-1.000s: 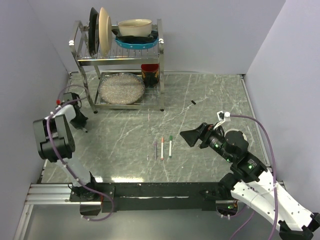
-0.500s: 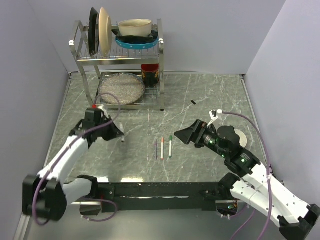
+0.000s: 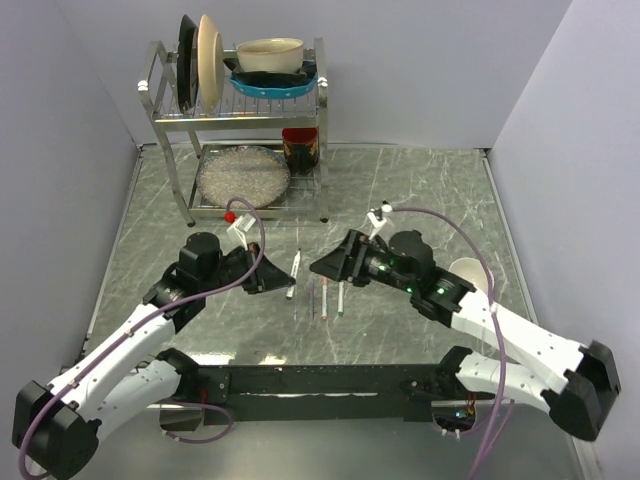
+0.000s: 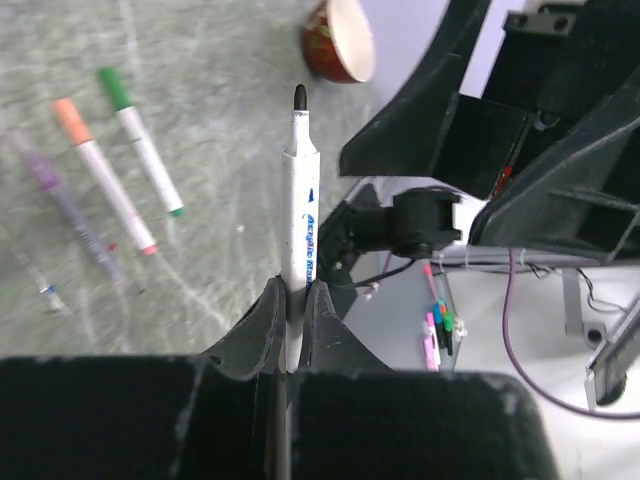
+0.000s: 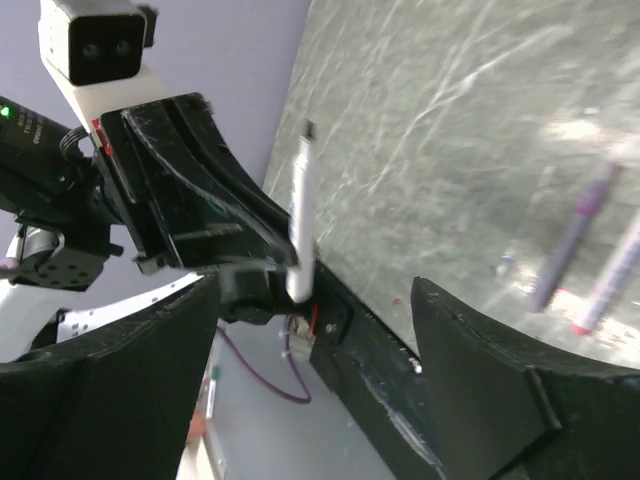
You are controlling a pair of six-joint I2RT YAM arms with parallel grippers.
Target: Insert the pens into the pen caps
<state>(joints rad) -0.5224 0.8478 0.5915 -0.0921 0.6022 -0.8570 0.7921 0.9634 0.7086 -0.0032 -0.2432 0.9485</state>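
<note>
My left gripper (image 3: 283,279) (image 4: 293,290) is shut on a white pen (image 3: 294,268) (image 4: 300,190) and holds it above the table, its bare black tip pointing away. My right gripper (image 3: 320,265) (image 5: 318,290) is open, with nothing in it. It faces that pen (image 5: 302,205) from the right, and the pen shows between its wide-spread fingers. Three more pens lie side by side on the table: purple (image 3: 311,298) (image 4: 65,205), orange (image 3: 325,297) (image 4: 100,175) and green (image 3: 340,296) (image 4: 145,150). Orange and green pen caps sit on the ends of their pens. A loose black pen cap lies on the table just behind my right gripper.
A metal dish rack (image 3: 170,125) with plates and bowls stands at the back left. A red cup (image 3: 300,148) (image 4: 338,40) sits by its right leg. A white round object (image 3: 466,270) lies under the right arm. Walls close in the left, back and right.
My left arm has swung from the far left to the table's middle with the pen. My right gripper has moved left toward it, and its jaws have narrowed a little.
</note>
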